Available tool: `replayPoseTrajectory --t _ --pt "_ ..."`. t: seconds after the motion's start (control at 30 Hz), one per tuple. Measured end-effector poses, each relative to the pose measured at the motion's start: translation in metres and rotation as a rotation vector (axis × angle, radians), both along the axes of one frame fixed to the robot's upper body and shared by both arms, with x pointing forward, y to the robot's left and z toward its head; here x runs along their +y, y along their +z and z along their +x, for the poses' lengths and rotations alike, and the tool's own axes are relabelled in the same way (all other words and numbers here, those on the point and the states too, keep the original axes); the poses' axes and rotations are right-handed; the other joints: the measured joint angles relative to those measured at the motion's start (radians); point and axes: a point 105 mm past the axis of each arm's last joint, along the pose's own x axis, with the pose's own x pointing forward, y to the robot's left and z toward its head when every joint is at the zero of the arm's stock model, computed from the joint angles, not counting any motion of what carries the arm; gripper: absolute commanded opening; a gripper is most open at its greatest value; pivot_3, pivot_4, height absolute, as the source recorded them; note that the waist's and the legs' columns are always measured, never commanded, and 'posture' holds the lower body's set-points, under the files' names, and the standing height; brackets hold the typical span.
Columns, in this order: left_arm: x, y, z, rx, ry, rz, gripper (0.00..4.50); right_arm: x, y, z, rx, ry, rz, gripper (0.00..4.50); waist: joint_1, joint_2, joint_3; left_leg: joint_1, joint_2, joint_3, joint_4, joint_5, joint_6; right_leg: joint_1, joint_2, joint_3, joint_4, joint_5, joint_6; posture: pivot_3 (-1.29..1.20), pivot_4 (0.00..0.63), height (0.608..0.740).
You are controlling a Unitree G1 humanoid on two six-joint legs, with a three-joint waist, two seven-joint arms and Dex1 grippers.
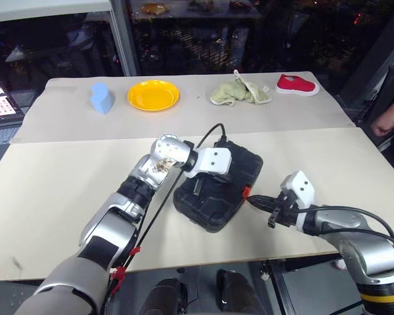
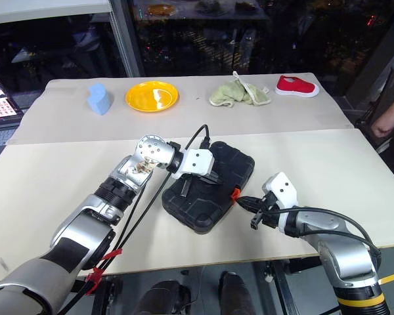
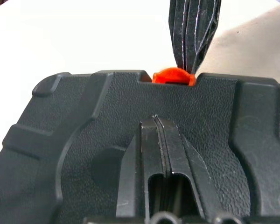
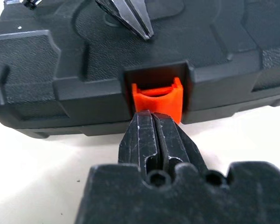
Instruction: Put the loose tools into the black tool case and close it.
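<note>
The black tool case (image 1: 213,209) lies closed near the table's front edge, its orange latch (image 1: 246,191) facing my right arm. My left gripper (image 1: 228,178) is shut, and its tips rest on top of the lid (image 3: 84,140). My right gripper (image 1: 250,199) is also shut, its tips (image 4: 151,116) touching the lower edge of the latch (image 4: 156,98). The left wrist view looks across the lid to the latch (image 3: 172,76), with the right gripper's fingers (image 3: 193,37) just behind it. The loose tools are out of view.
Along the far side of the table lie a blue object (image 1: 101,97), a yellow plate (image 1: 153,95), a green cloth (image 1: 240,92) and a red shoe (image 1: 297,84). A person's hand (image 1: 386,123) is at the right edge.
</note>
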Motion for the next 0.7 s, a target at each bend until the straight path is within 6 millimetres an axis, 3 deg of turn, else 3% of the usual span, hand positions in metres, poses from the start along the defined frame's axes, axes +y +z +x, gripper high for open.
replayPoseTrajectory --t 0.1,0.2,0.33,0.43,0.47,0.53,0.63,0.7 --pt "0.003 0.001 -0.001 0.068 0.022 -0.015 0.73 -0.002 0.008 -0.002 -0.02 0.012 -0.007 0.99 0.0 0.0 0.0 -0.001 0.0 0.0 0.0 0.0 0.0 -0.001 0.0 0.0 0.0 0.0 0.0 0.0 0.15 0.74" --pt "0.023 0.006 0.0 0.182 0.079 -0.03 1.84 -0.025 0.03 -0.013 -0.052 0.026 -0.059 2.09 0.001 0.0 0.0 -0.002 0.0 0.0 -0.002 -0.001 0.001 -0.002 0.001 -0.001 0.0 0.001 -0.002 0.0 0.15 0.74" --pt "0.085 0.013 0.001 0.313 0.21 -0.025 3.21 -0.059 0.062 -0.031 -0.036 0.044 -0.093 3.44 -0.004 0.0 0.0 -0.002 0.0 0.001 -0.008 -0.001 0.001 -0.008 0.001 0.0 0.0 0.002 -0.007 0.0 0.15 0.74" --pt "0.134 0.019 -0.01 0.442 0.312 -0.019 4.23 -0.069 0.085 -0.048 0.0 0.106 -0.064 4.42 -0.002 0.0 0.001 -0.008 0.0 0.001 -0.01 0.0 -0.001 -0.016 0.001 0.0 0.001 0.001 -0.01 0.0 0.15 0.74" --pt "0.148 0.024 -0.014 0.485 0.348 -0.029 4.46 -0.071 0.092 -0.053 0.016 0.124 -0.046 4.5 -0.001 0.0 0.001 -0.011 0.0 0.0 -0.01 0.001 -0.002 -0.018 0.001 -0.001 0.001 0.002 -0.01 0.0 0.15 0.74" --pt "0.172 0.043 -0.021 0.536 0.417 -0.071 4.46 -0.077 0.106 -0.062 0.044 0.144 -0.014 4.5 0.002 0.0 0.002 -0.014 0.0 -0.001 -0.009 0.001 -0.002 -0.019 0.0 -0.002 0.001 0.002 -0.01 0.0 0.15 0.74" --pt "0.189 0.074 -0.03 0.539 0.455 -0.141 4.46 -0.08 0.12 -0.071 0.061 0.179 0.014 4.5 0.016 -0.001 0.002 -0.013 -0.001 -0.001 -0.008 -0.001 0.0 -0.017 -0.003 -0.003 0.0 0.002 -0.01 0.0 0.15 0.74" --pt "0.192 0.084 -0.033 0.533 0.46 -0.169 4.46 -0.079 0.125 -0.074 0.058 0.2 0.031 4.5 0.028 -0.001 0.002 -0.013 -0.002 -0.001 -0.007 -0.001 0.001 -0.015 -0.005 -0.005 0.0 0.001 -0.009 0.0 0.15 0.74"
